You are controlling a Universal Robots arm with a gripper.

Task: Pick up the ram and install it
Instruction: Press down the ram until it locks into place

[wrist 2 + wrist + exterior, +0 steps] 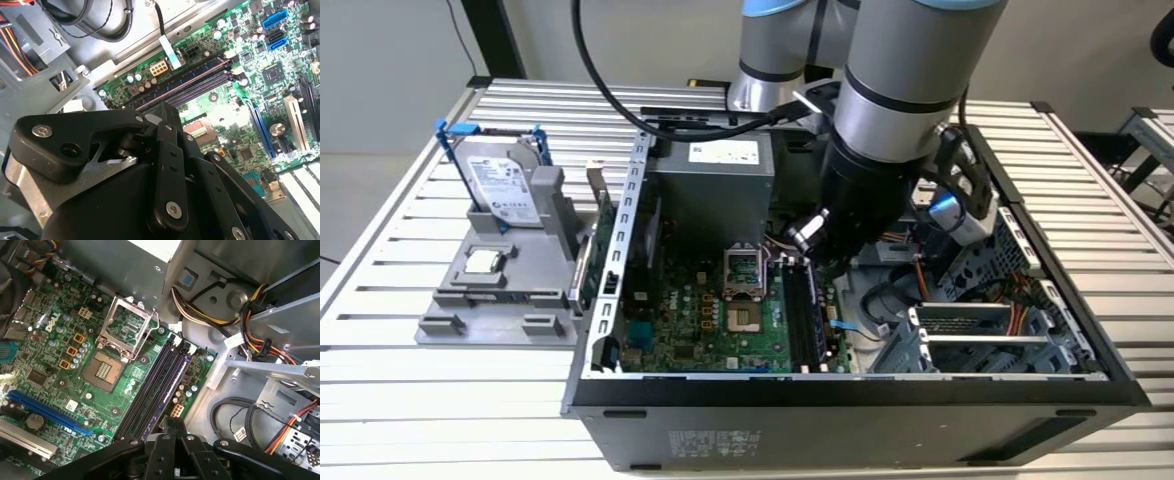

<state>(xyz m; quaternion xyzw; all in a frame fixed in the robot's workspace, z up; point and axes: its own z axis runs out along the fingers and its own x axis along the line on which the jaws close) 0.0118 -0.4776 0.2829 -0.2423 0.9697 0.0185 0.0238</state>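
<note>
Exterior view: arm [881, 130] down inside case [854, 400]

A table [400, 420] of pale metal slats is seen under even light, a plain light wall [387, 60] is found behind it, a dark upright post [496, 38] is placed at the back, a second slatted surface [1154, 130] is glimpsed at the exterior view's right.

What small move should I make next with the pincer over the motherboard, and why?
Probably shift slightly along the slots toward their middle before lowering. In the first wrist view the pincer hangs over one end of the black memory slots, not their centre. I cannot tell what, if anything, it holds.
</note>
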